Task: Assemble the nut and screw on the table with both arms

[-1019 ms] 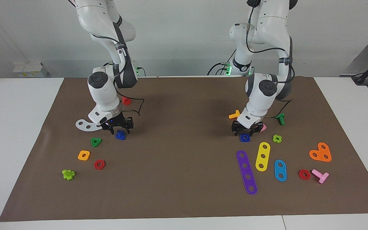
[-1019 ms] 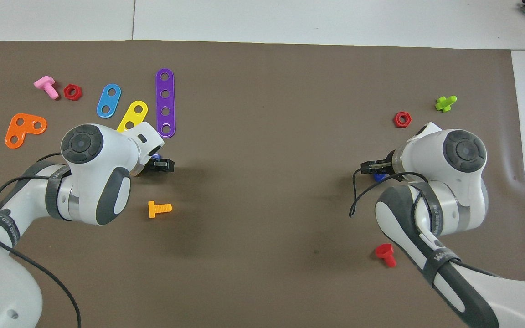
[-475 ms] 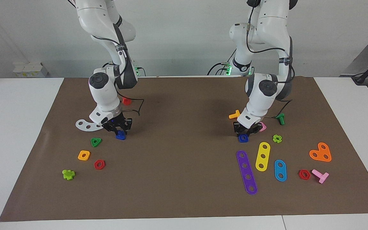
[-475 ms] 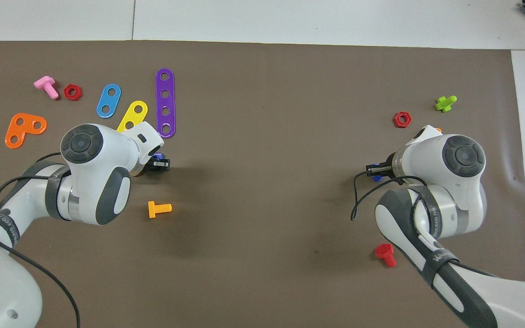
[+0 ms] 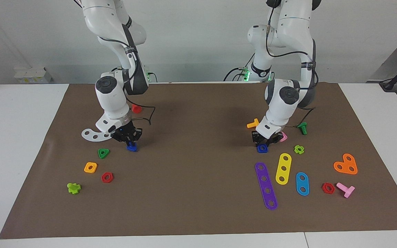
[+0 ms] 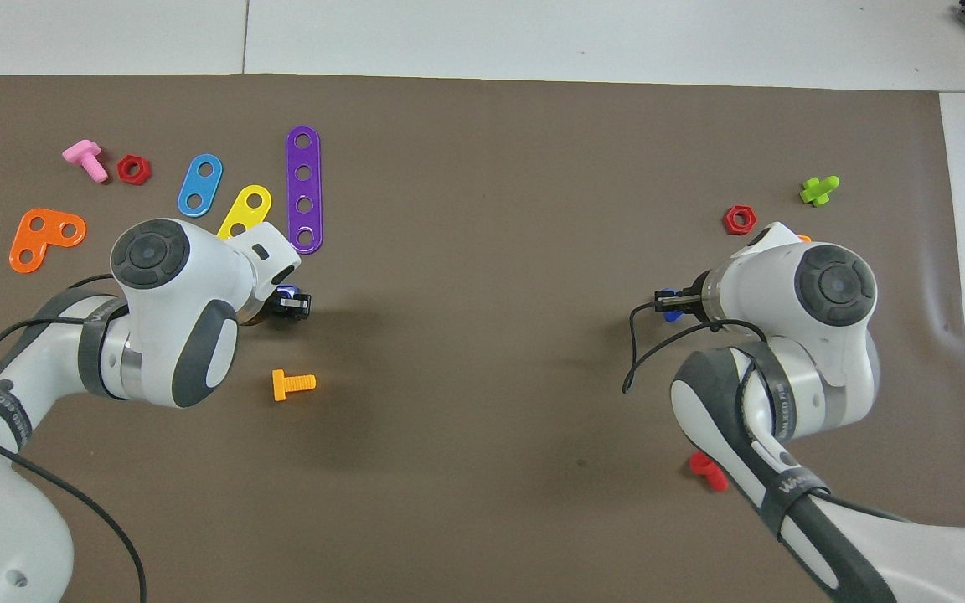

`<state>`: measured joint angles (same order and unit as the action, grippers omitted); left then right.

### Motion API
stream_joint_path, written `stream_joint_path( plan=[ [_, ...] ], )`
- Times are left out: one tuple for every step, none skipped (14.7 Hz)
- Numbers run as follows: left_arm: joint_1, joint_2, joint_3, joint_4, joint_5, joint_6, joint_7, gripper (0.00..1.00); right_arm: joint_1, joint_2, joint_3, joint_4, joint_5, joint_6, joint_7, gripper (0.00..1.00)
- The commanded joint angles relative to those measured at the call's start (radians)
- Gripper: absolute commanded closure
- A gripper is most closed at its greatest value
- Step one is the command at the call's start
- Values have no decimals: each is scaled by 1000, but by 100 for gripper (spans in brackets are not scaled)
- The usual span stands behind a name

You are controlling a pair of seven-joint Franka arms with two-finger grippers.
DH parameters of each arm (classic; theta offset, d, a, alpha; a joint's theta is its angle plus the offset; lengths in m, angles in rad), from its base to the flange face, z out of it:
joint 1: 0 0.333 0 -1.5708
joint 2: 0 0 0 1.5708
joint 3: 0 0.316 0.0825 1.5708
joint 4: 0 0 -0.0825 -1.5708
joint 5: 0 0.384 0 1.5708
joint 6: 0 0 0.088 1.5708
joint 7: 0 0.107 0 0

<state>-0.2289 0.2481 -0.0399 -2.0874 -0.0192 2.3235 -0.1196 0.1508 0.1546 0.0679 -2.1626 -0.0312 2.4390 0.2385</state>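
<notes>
On the brown mat (image 5: 198,193), my right gripper (image 5: 128,139) is low at the right arm's end and shut on the dark-blue screw (image 5: 131,147), which hangs tilted from its tips; it also shows in the overhead view (image 6: 672,316). My left gripper (image 5: 262,141) is down at the mat at the left arm's end, fingers closed in on the blue square nut (image 5: 262,148). In the overhead view the nut (image 6: 286,292) is mostly hidden under the left gripper (image 6: 290,303).
Near the right gripper lie a white curved plate (image 5: 91,134), green nut (image 5: 103,153), orange square nut (image 5: 90,167) and red bolt (image 5: 136,109). Near the left gripper lie an orange bolt (image 5: 253,123), pink nut (image 5: 283,137), purple strip (image 5: 266,185) and yellow strip (image 5: 283,168).
Both grippers closed from wide open onto their parts. The right gripper then shifted with the screw a little away from the robots and toward the table's middle. The nut stayed in place.
</notes>
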Motion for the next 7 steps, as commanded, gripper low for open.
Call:
stream_joint_path(
  plan=[
    [0, 8, 8, 85, 13, -96, -3, 100, 90, 25, 3, 44, 16, 2, 134, 100],
    [3, 7, 8, 107, 10, -120, -3, 100, 122, 36, 3, 56, 13, 0, 197, 100],
    [5, 7, 8, 131, 8, -153, -5, 100, 160, 52, 3, 78, -1, -5, 253, 100],
    [5, 4, 8, 153, 7, -180, -11, 100, 191, 69, 1, 105, -7, -15, 287, 100],
    [6, 0, 8, 170, 2, -203, -12, 100, 216, 83, 1, 133, -7, -37, 307, 100],
    [7, -4, 8, 182, -7, -225, -21, 100, 236, 98, 1, 162, -9, -54, 327, 100],
    [7, -7, 8, 197, -7, -245, -29, 100, 274, 130, 0, 193, -10, -61, 367, 100]
  ],
)
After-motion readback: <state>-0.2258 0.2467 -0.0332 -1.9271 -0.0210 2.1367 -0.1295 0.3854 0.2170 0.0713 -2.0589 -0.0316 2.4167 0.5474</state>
